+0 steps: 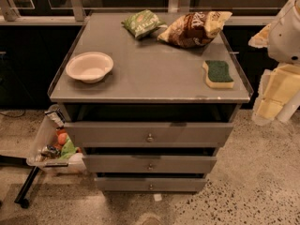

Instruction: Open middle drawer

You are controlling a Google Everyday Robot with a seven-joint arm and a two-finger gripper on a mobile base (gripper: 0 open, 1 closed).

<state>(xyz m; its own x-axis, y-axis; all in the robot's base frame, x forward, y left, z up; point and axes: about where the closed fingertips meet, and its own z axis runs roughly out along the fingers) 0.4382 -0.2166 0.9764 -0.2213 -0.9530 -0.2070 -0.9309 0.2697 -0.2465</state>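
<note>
The grey metal cabinet [150, 86] stands in the middle of the camera view with three drawers in its front. The middle drawer [149, 163] is the second one down, with a flat grey front and a small round knob [150, 166]. It sits a little out from the cabinet, stepped between the top drawer [149, 133] and the bottom drawer [150, 183]. My gripper [274, 100] hangs at the right edge of the view, beside the cabinet's right side, higher than the top drawer and apart from all drawers.
On the cabinet top lie a white bowl [89, 66], a green bag [142, 23], a brown snack bag [194, 28] and a green-and-yellow sponge [218, 74]. A clear bin [50, 146] of items hangs at the cabinet's left side. Speckled floor lies in front.
</note>
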